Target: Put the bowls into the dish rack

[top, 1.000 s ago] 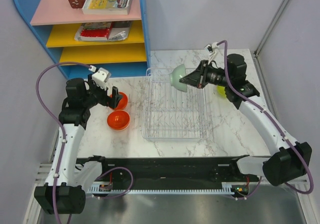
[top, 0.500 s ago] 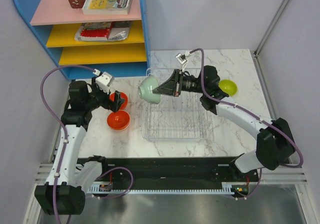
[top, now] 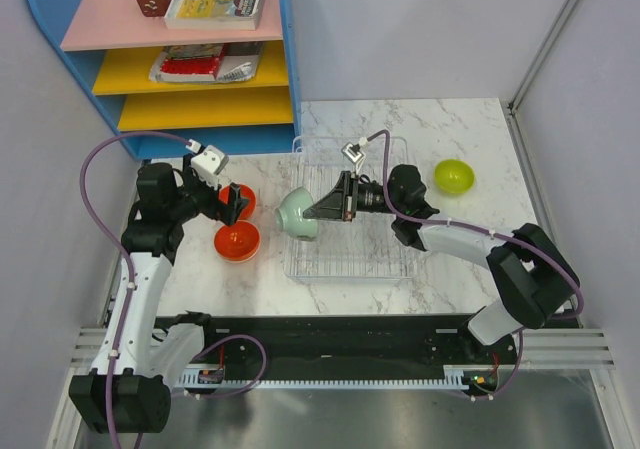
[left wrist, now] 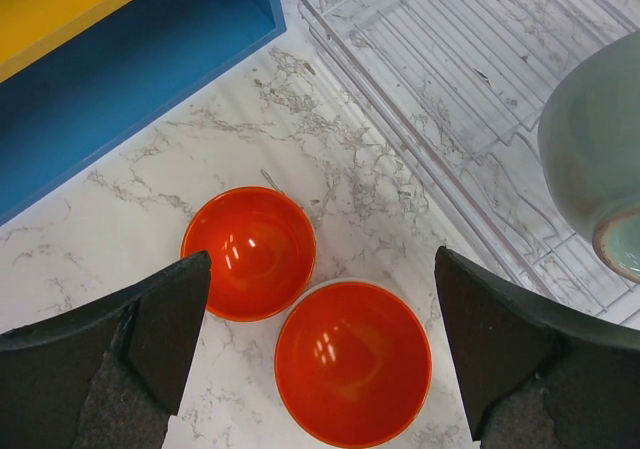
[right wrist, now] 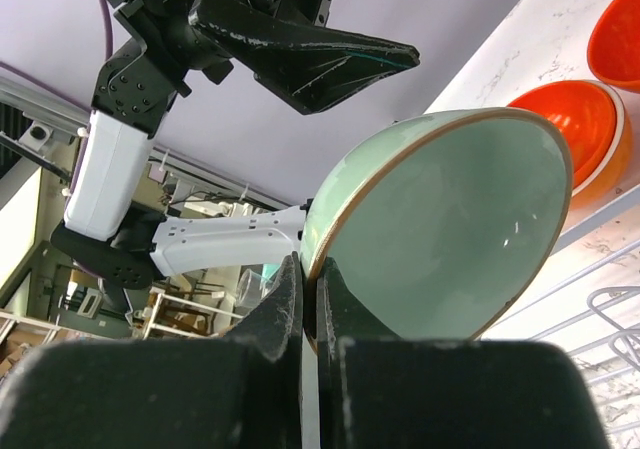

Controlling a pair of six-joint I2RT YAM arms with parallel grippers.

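My right gripper (top: 320,212) (right wrist: 315,281) is shut on the rim of a pale green bowl (top: 297,214) (right wrist: 450,229) (left wrist: 595,149). It holds the bowl tipped on its side over the left edge of the wire dish rack (top: 365,254) (left wrist: 450,89). Two orange bowls (left wrist: 248,253) (left wrist: 352,362) sit upright side by side on the marble left of the rack (top: 238,240). My left gripper (top: 231,202) (left wrist: 320,269) hovers above them, open and holding nothing. A yellow-green bowl (top: 453,176) rests on the table right of the rack.
A blue shelf unit (top: 180,59) with pink and yellow shelves, books and a small brown box stands at the back left, close behind the orange bowls. Grey walls enclose the table on the left, back and right.
The right arm has swung the green bowl from the rack's back edge leftward and nearer, to the rack's left side. The left gripper has stayed open over the orange bowls.
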